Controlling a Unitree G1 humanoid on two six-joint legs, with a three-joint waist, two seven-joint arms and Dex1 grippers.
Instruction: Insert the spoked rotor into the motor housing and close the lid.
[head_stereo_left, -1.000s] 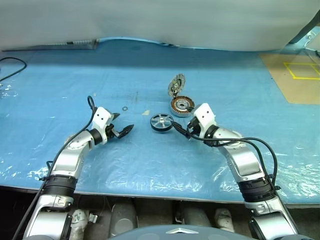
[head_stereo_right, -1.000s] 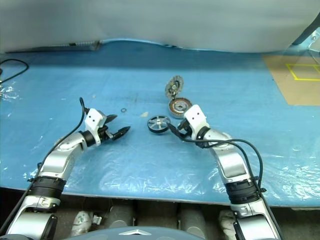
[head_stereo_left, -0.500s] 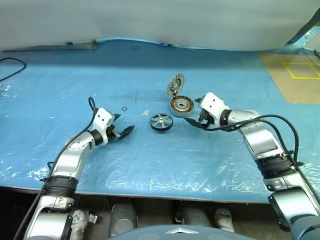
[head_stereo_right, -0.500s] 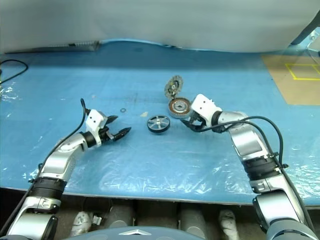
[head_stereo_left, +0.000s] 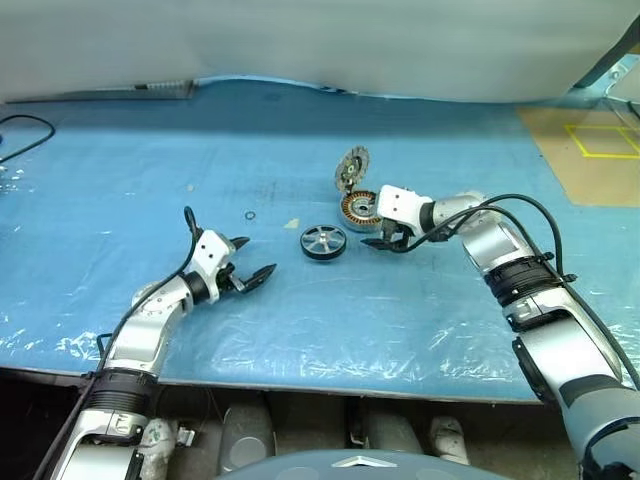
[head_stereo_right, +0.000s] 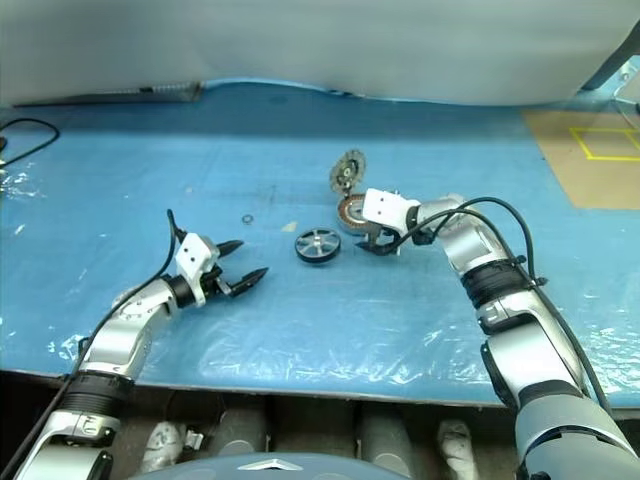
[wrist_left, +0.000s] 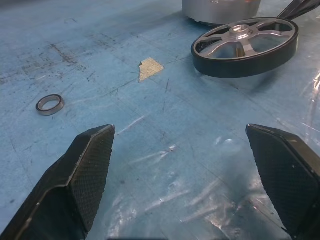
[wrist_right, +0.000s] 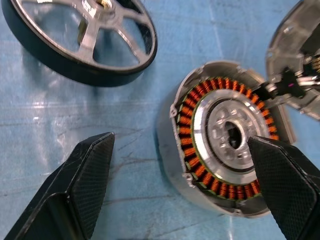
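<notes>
on the blue plastic-covered counter (head_stereo_left: 300, 330), the silver broad-spoked rotor with a dark rim (head_stereo_left: 324, 243) lies flat near the middle, just beside the round copper-wound motor housing (head_stereo_left: 361, 209), over which the empty right hand (head_stereo_left: 383, 240) hovers spread, the ribbed silver lid (head_stereo_left: 351, 166) tilted behind, while the left hand (head_stereo_left: 251, 262) hangs spread and empty toward the near edge.

Shiny silver metal spoked rotor (wrist_left: 244, 46) with matt dark rim, copper-wound motor housing (wrist_right: 220, 150), glossy crinkled blue sheet (head_stereo_left: 300, 320).
</notes>
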